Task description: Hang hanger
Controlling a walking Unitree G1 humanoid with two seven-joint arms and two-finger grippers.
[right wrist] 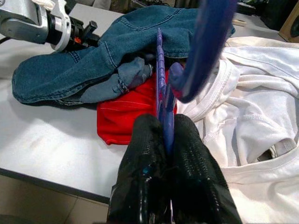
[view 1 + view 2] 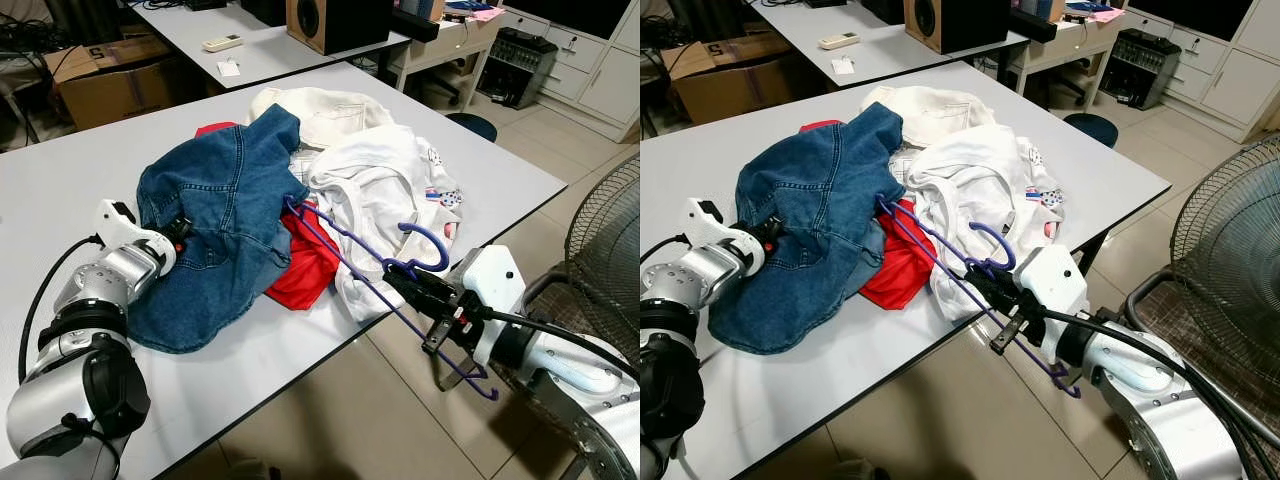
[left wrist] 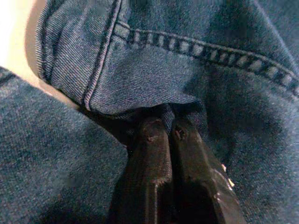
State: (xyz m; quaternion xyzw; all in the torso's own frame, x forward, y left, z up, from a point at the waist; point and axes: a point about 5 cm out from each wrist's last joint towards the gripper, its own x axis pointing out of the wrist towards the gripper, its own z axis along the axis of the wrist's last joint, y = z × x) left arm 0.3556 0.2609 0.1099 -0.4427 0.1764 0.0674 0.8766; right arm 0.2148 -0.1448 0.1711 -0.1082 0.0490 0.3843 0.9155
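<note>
A purple plastic hanger [image 2: 345, 245] lies slanted across the clothes pile, its far end over the edge of the blue denim jacket [image 2: 215, 215]. My right gripper [image 2: 400, 272] is shut on the hanger's neck just below the hook [image 1: 205, 46], at the table's near edge. My left gripper [image 2: 180, 232] is shut on a fold of the denim jacket [image 3: 154, 79] at the jacket's left side. A red garment [image 2: 305, 265] lies under the hanger, with white shirts [image 2: 375, 185] beside it.
The clothes lie on a white table [image 2: 60, 180]. A standing fan [image 2: 605, 230] is at the right, close to my right arm. Behind stands a second table with a speaker [image 2: 335, 20] and a remote [image 2: 222, 43]; cardboard boxes [image 2: 105, 75] are at the left.
</note>
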